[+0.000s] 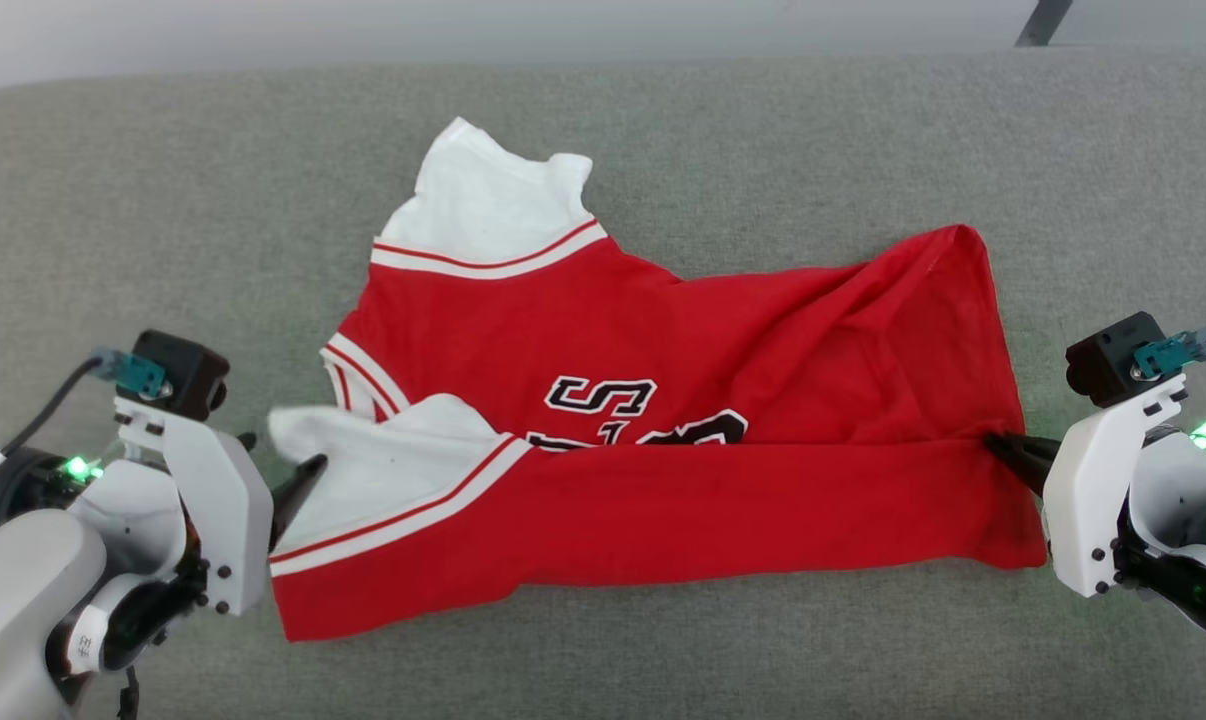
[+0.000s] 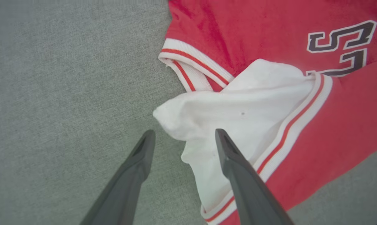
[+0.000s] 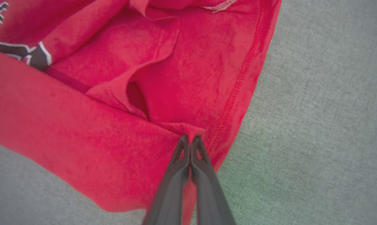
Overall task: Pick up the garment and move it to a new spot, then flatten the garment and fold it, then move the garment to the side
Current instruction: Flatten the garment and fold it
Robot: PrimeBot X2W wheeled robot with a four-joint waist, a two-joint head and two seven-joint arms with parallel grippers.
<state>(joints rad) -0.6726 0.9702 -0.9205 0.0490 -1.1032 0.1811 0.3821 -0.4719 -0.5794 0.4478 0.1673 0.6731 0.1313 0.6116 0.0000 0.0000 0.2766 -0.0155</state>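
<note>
1. The garment (image 1: 663,400) is lying spread across the middle of the grey fabric surface (image 1: 163,200), with its neck end toward the surface's left edge and its hem (image 1: 993,330) toward the right edge
2. The garment's near long side is lying folded over the body as a broad red band, which is covering the lower part of the black-and-white lettering (image 1: 603,397)
3. The far sleeve (image 1: 488,205), white with striped trim, is pointing toward the surface's far edge
4. The near sleeve (image 1: 383,460), also white, is lying crumpled at the left end of the folded band, with its tip reaching out over bare grey
5. The left gripper (image 1: 278,462) is hovering just beside that sleeve tip with its jaws standing wide apart and clamping nothing; in the left wrist view one finger (image 2: 235,168) is showing over the white cloth and the other over the grey surface
6. The right gripper (image 1: 1008,447) is sitting at the garment's right end, its jaws pressed together on a small pinch of red cloth where the fold is meeting the hem; the right wrist view is showing the tips (image 3: 190,138) nipping that fold beside the stitched edge
</note>
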